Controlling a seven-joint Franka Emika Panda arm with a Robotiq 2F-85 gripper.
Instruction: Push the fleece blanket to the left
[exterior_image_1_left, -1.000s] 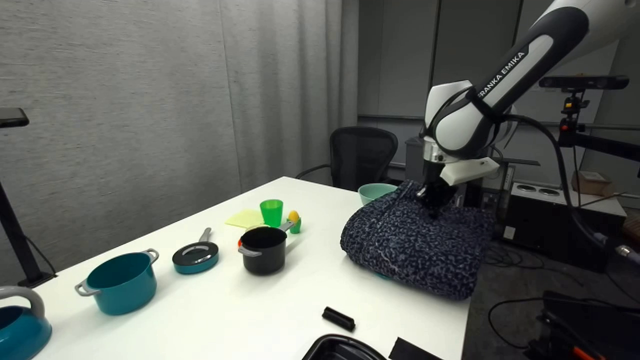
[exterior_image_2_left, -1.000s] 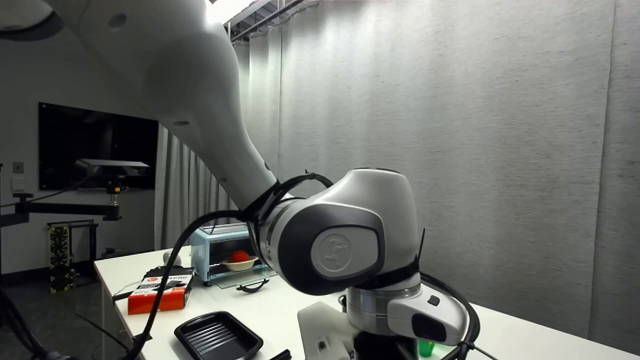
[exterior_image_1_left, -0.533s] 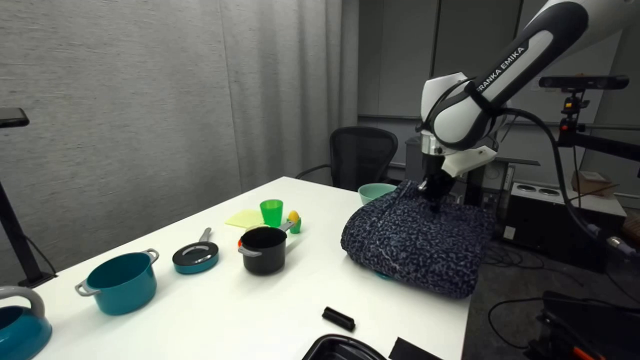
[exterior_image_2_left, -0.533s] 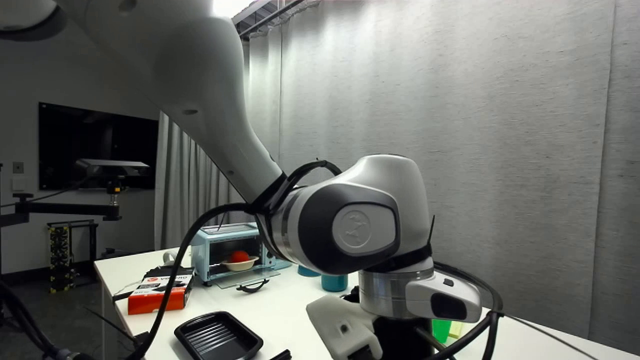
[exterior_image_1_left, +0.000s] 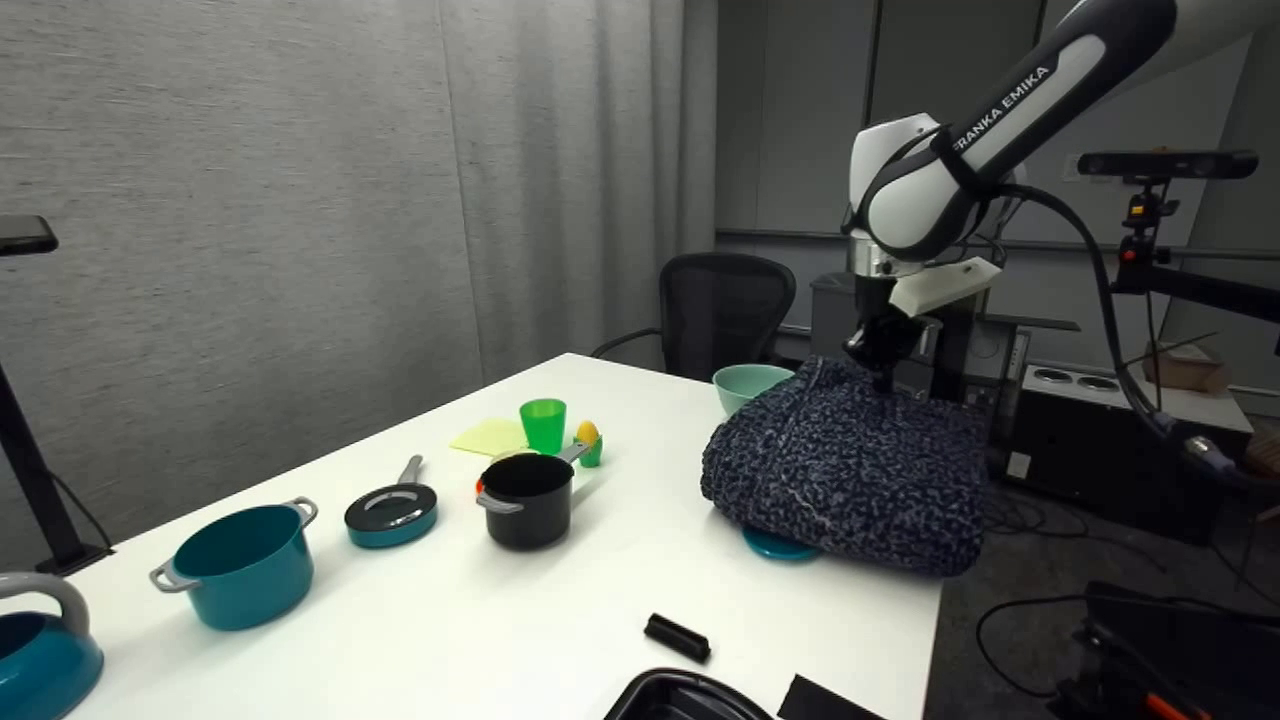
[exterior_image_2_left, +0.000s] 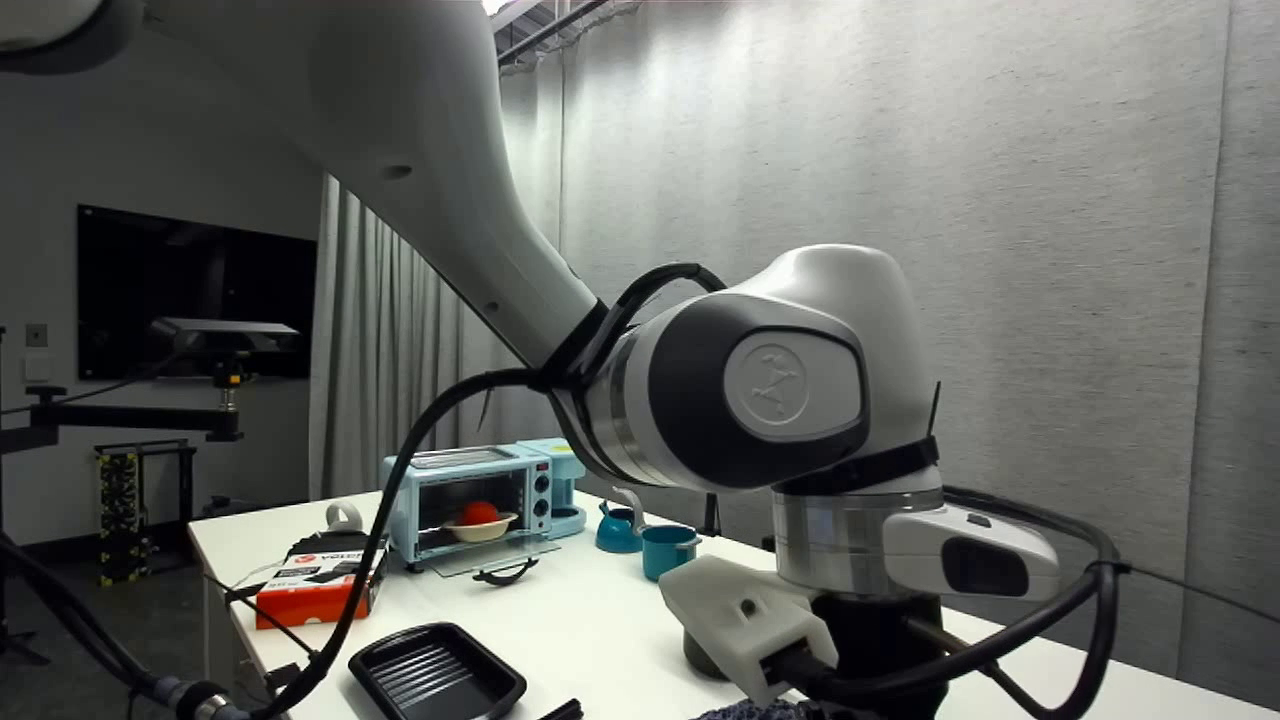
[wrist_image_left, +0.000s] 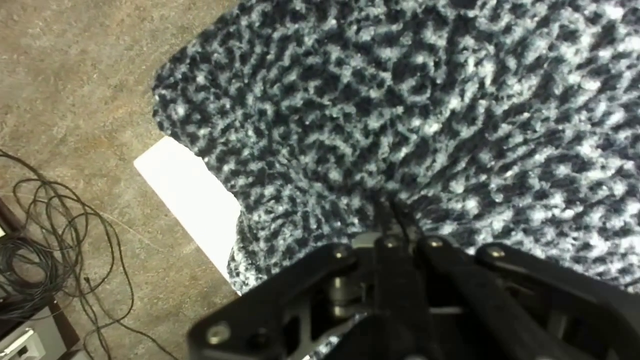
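The fleece blanket (exterior_image_1_left: 840, 470) is dark navy with a light mottled pattern. In an exterior view it lies folded at the table's right edge and overhangs it. A sliver of it shows at the bottom of an exterior view (exterior_image_2_left: 748, 712). In the wrist view the blanket (wrist_image_left: 325, 100) fills most of the picture. My gripper (wrist_image_left: 389, 200) has its fingers together on the blanket, and folds run in to the fingertips. In an exterior view my gripper (exterior_image_1_left: 884, 384) points down into the blanket's top near its back; the fingertips are partly hidden in the fabric.
A teal lid-like object (exterior_image_1_left: 778, 545) sticks out from under the blanket. A mint bowl (exterior_image_1_left: 750, 384) stands right behind it. A black pot (exterior_image_1_left: 528, 505), green cup (exterior_image_1_left: 543, 427) and teal pot (exterior_image_1_left: 245, 570) stand further left. A black tray (exterior_image_2_left: 437, 675) and toaster oven (exterior_image_2_left: 470, 505) are also on the table.
My gripper has moved up and back with the blanket. The blanket has shifted toward the right and back in an exterior view, showing more of the teal object. The gripper stays shut.
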